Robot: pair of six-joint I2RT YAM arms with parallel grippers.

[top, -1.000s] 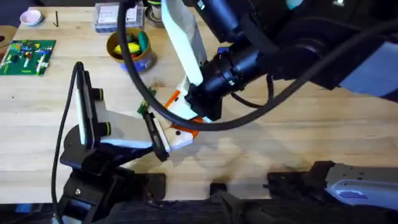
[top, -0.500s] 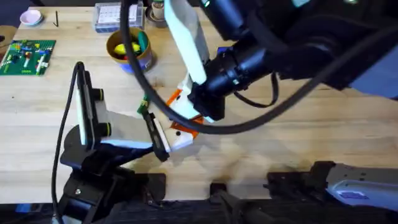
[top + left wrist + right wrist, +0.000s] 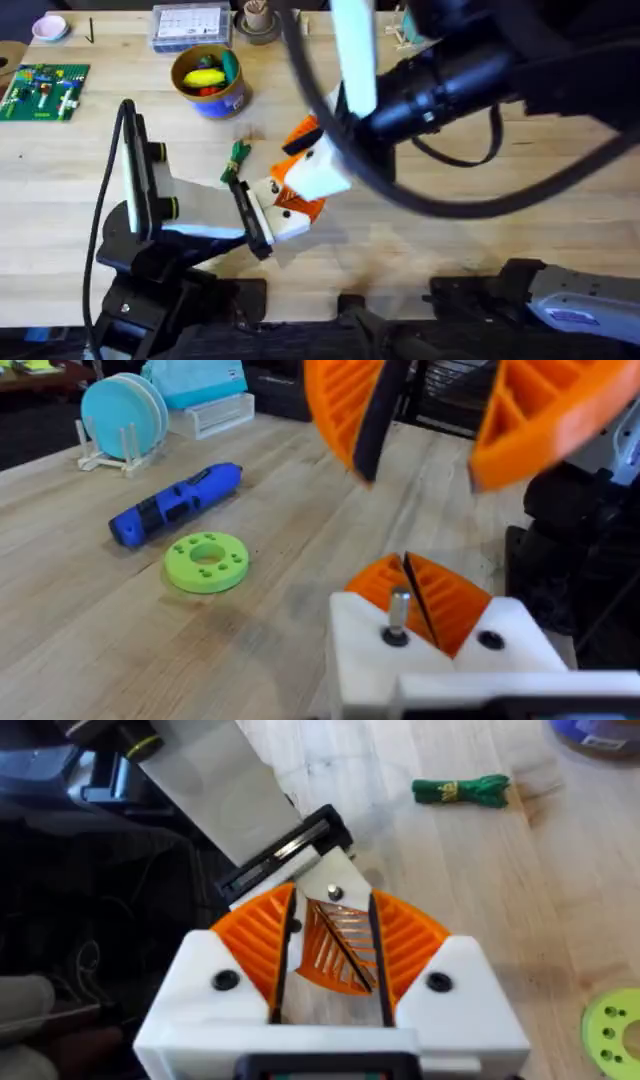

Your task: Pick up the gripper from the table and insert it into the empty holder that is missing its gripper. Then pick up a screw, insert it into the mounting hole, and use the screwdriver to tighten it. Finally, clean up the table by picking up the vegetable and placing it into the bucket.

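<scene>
My left gripper [image 3: 295,206] [image 3: 408,596] is shut, its two orange ribbed fingers pressed together in their white holders [image 3: 500,645]. A screw [image 3: 398,610] [image 3: 335,892] stands upright in the mounting hole of one holder. Just above and behind it hangs my right gripper [image 3: 298,152] [image 3: 332,910], open with nothing between its orange fingers [image 3: 262,935]. The green vegetable [image 3: 237,160] [image 3: 462,790] lies on the wood beside both grippers. The blue bucket [image 3: 232,98] stands farther back. The blue screwdriver [image 3: 175,505] lies flat next to a green disc [image 3: 205,560].
A green parts board [image 3: 45,90] lies at the far left and a clear box [image 3: 190,25] at the back. A rack of pale blue discs [image 3: 120,415] stands beyond the screwdriver. Bare wood stretches along the front right.
My right arm has lifted and swung back to the right, away from the left gripper. The vegetable is now uncovered. The left arm has stayed still.
</scene>
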